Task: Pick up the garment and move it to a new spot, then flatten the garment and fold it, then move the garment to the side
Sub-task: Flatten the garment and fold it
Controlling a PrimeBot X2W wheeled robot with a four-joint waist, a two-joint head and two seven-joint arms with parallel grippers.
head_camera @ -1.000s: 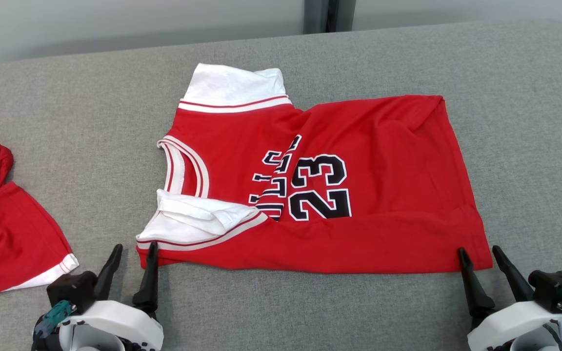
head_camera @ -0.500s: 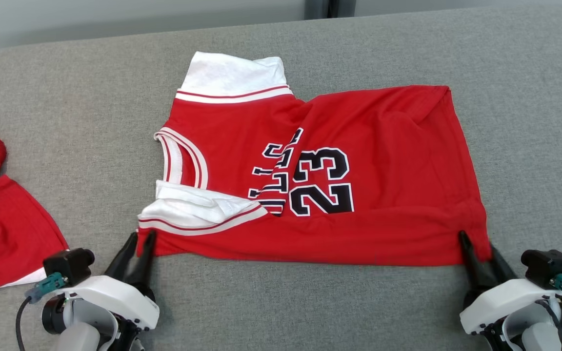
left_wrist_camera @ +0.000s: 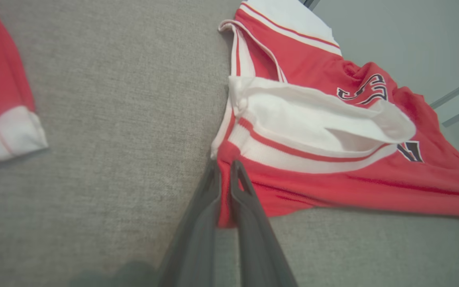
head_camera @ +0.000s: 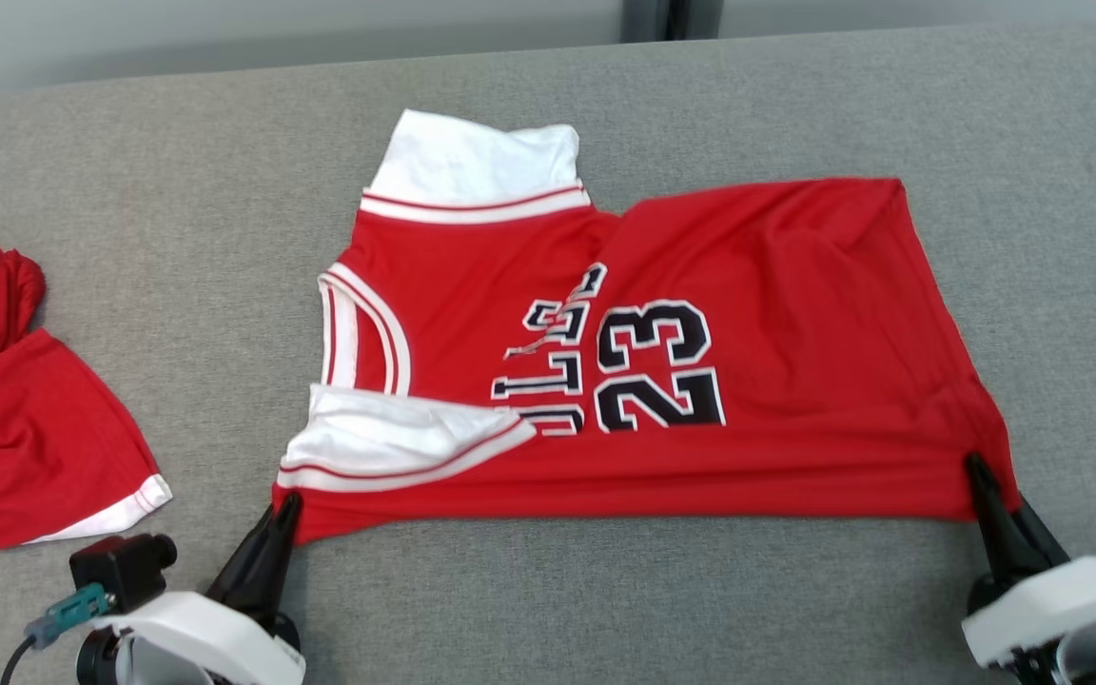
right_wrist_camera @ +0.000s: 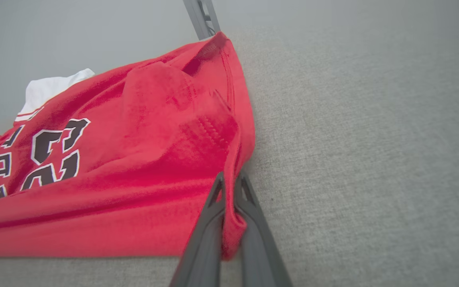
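– Left claw (head_camera: 287,506), what is it doing?
– It's clamped shut on the jersey's (head_camera: 776,314) near corner, at 7 o'clock in the head view, just under the near white sleeve (head_camera: 386,442). Its wrist view shows red cloth pinched between the two fingers (left_wrist_camera: 249,207).
– And the right claw (head_camera: 978,468)?
– Closed too, on the hem corner at 4 o'clock. In its wrist view a fold of red pokes out between its fingers (right_wrist_camera: 203,239).
– What's new since a second ago?
– Both claws stood wide open then, one finger on each side of the near edge. Half a second ago they were nearly together, and now each grips cloth. The hem corner is drawn out toward 4 o'clock, with creases running to the right claw. The whole head view has shifted a little, but that's the camera, not the jersey sliding.
– Where's the jersey?
– In the middle of the grey counter (head_camera: 177,219), lying spread out, collar toward 9 o'clock and hem toward 3. A second garment (head_camera: 25,447), red with a white band, lies at 9 o'clock, well apart.
– Any writing?
– "23" in black with a white outline, at the centre. Toward 9 o'clock from it is part of a word in the same lettering, turned sideways and broken by a crease. I can make out L, L and S, but not the whole word.
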